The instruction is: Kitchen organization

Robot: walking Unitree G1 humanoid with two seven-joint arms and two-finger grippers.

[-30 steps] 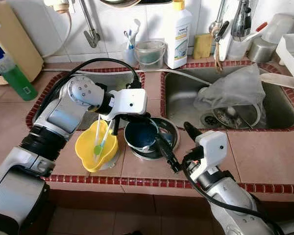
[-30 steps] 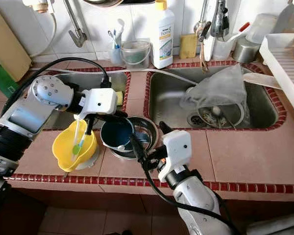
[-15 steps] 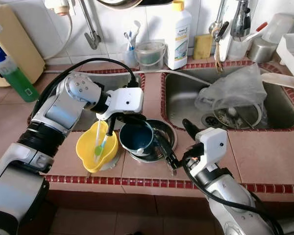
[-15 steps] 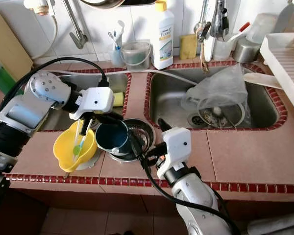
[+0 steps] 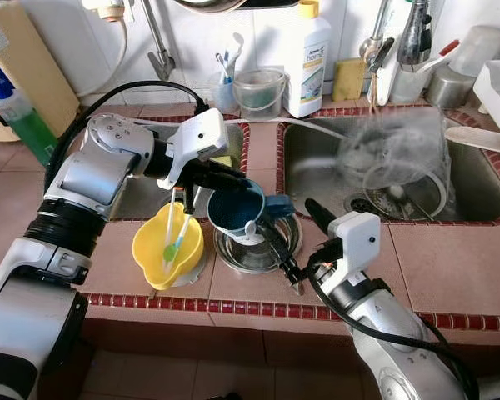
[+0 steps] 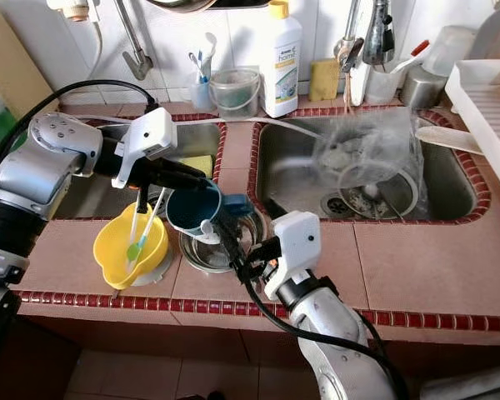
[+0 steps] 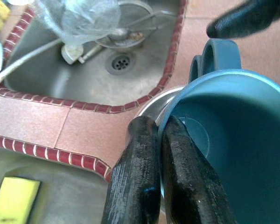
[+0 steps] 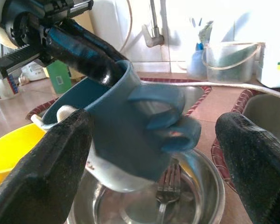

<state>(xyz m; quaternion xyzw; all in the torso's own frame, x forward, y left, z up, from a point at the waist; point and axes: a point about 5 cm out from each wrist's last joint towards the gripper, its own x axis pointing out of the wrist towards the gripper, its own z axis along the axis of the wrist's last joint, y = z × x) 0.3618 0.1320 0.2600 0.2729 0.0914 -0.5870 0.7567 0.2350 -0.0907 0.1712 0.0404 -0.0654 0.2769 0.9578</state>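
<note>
1. The scene is a kitchen counter (image 5: pixel 450 254) of pink tiles with a dark red border, with two steel sinks set in it and a white tiled wall behind.

2. The left gripper (image 7: pixel 154 140) is clenched on the rim of the blue mug (image 5: pixel 237 208): one finger is inside the mug and the other outside, with the wall of the mug pinched between them.

3. A second ago the mug sat low inside the steel bowl (image 5: pixel 262 250), which stands on the counter near its front edge, between the two sinks. Now the mug is lifted clear of the bowl and tilted, with its handle toward the right sink (image 5: pixel 475 179).

4. A white part of the mug's outside is at the low side of the mug's rim. A fork (image 8: pixel 164 196) lies at the bottom of the bowl.

5. The right gripper (image 8: pixel 154 140) has stayed near the front edge of the counter, with its fingers spread wide on both sides of the mug and touching nothing.

6. Just beside the bowl, toward the left sink, is the yellow bowl (image 5: pixel 167 246) with two toothbrushes in it.

7. The lifting probably means that the mug is now separated from the bowl and can go to another place.
</note>
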